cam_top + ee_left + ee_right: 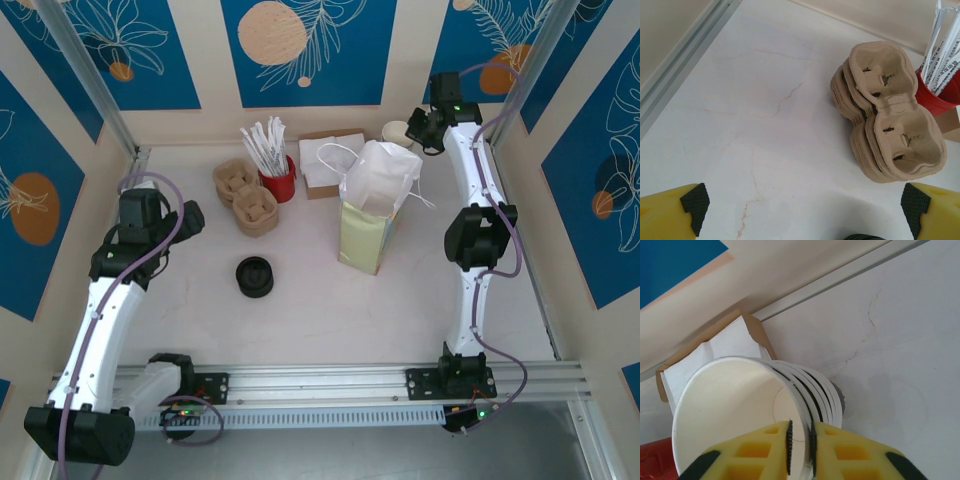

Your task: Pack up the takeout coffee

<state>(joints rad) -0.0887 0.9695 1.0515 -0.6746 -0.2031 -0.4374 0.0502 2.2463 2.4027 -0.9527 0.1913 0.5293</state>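
My right gripper (800, 429) pinched the top white cup (730, 410) by its rim, while my left gripper (805, 202) hung wide open above the table (765, 100).

A stack of round black lids lies on the table (330, 310), sides dark from above, left of the paper bag (370, 215).

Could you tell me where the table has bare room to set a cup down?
The widest bare patch lies between the black lids, the paper bag and the front rail. Another lies between the carrier stack and the side rail. The back row is crowded, from that stack through the red cup and napkin box to the white cups.
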